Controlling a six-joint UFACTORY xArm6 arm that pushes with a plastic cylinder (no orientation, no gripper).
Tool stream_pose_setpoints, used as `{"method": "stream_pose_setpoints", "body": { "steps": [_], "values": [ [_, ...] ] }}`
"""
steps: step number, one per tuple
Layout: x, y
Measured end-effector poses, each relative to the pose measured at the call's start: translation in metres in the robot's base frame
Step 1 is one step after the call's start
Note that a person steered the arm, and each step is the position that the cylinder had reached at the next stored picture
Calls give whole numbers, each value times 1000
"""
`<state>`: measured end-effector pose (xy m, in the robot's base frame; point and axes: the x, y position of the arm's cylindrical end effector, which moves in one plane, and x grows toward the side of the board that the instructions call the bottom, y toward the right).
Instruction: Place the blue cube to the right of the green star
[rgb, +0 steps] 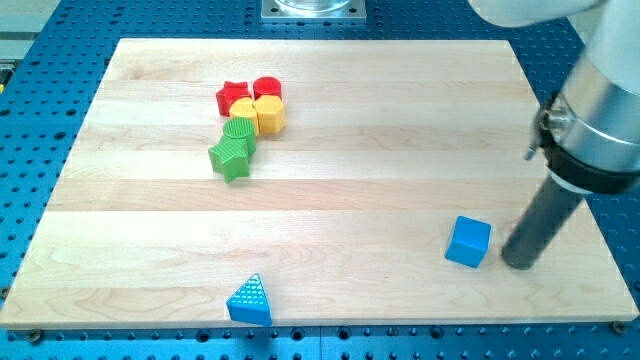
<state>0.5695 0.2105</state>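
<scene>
Eight small blocks lay on the pale wooden table (330, 190), and my tip (519, 262) stood at the view's lower right, just beside the blue cube (468, 241) on its right side, with a thin strip of wood showing between them. No hand was fitted: the arm ended in the plain dark rod, so nothing could stand apart, together, or clamped on anything.

The blue cube sat near the table's bottom edge, well apart from the green star (231, 157), which lay far off toward the view's upper left. That star was the lowest piece of a tight cluster. Touching it just above and to the right was a second green block (240, 132) with a ribbed top, its shape hard to make out. Above that sat a yellow block (243, 108) and, to its right, a yellow faceted block (269, 114). Topping the cluster were a red star (234, 94) and a red cylinder (267, 88), side by side.

A blue triangular block (250, 300) rested alone at the table's bottom edge, left of the cube.
</scene>
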Motion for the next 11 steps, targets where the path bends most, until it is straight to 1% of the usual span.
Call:
{"method": "stream_pose_setpoints", "body": {
  "steps": [1,2,3,4,5,6,7,8,9,11],
  "values": [
    [8,-49],
    [0,-85],
    [0,-76],
    [-21,-80],
    [-67,-81],
    [-104,-94],
    [-103,-148],
    [-107,-167],
    [-133,-212],
    [-79,-214]
  ]
}}
